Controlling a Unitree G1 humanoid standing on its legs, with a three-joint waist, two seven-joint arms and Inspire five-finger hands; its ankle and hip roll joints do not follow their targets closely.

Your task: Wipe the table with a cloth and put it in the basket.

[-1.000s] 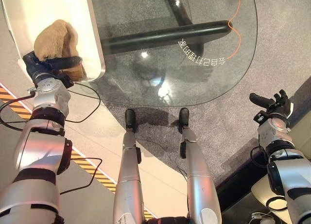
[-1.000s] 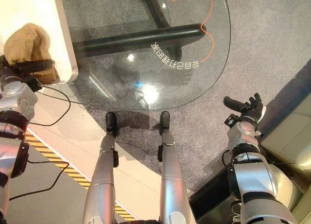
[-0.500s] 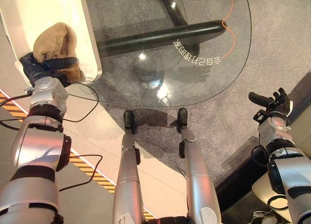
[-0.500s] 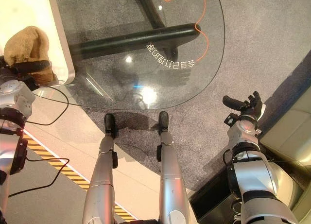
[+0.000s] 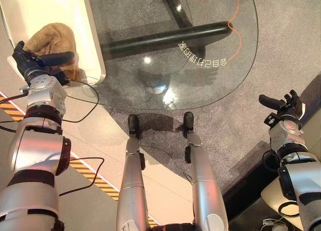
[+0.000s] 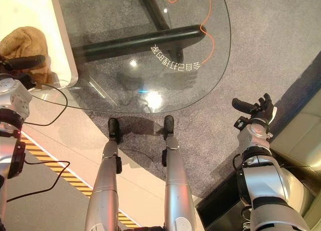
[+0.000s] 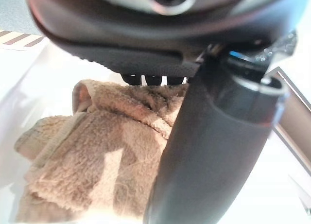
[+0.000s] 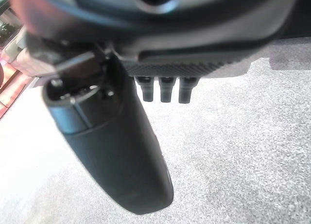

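Observation:
The brown terry cloth (image 5: 50,38) lies bunched inside the white basket (image 5: 94,50), which stands on the glass table's left part. My left hand (image 5: 31,65) hovers just at the cloth's near side. Its thumb is stretched out along the cloth's edge and the fingers straight. In the left wrist view the cloth (image 7: 97,151) rests on the basket's white floor (image 7: 29,88) past my fingertips (image 7: 153,79), and nothing is curled round it. My right hand (image 5: 284,110) hangs open and idle over the grey carpet at the right.
The round glass table (image 5: 150,90) fills the upper middle, with a black tubular leg (image 5: 165,36) and an orange cord (image 5: 239,28) seen through it. Yellow-black floor tape (image 5: 10,108) runs at the left. A pale piece of furniture (image 6: 301,136) stands at the right.
My left hand has risen a little at the cloth, and its thumb still lies across it. The cloth stays in the basket. The right hand has not moved.

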